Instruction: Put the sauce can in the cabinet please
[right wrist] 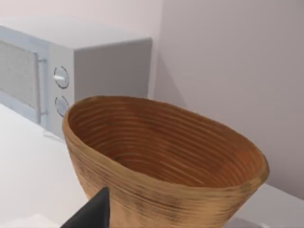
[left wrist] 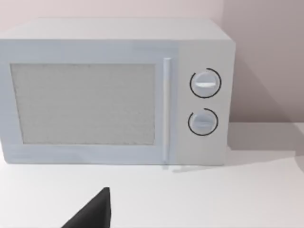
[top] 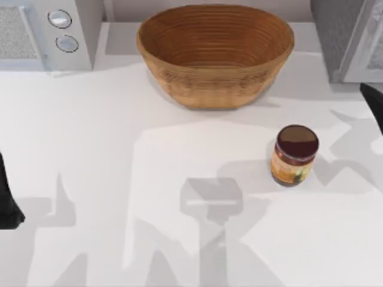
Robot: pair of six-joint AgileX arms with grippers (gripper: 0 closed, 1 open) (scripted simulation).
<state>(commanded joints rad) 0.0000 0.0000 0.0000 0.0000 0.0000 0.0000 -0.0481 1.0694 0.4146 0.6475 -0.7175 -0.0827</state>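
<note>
The sauce can (top: 294, 155), a small jar with a dark maroon lid and an orange-yellow label, stands upright on the white table right of centre. The cabinet (top: 334, 37), dark grey and speckled with a pale framed door panel (top: 368, 42), is at the back right corner. My right gripper (top: 374, 103) is a dark shape at the right edge, between the cabinet and the can and apart from both. My left gripper (top: 7, 203) rests at the left edge, far from the can. A dark tip of each gripper appears in its wrist view (left wrist: 94, 211) (right wrist: 92, 213).
A large woven basket (top: 215, 89) stands at the back centre, also seen in the right wrist view (right wrist: 156, 190). A white microwave with two round knobs (top: 84, 36) sits at the back left and faces the left wrist camera (left wrist: 199, 142). The table (top: 119, 179) is white.
</note>
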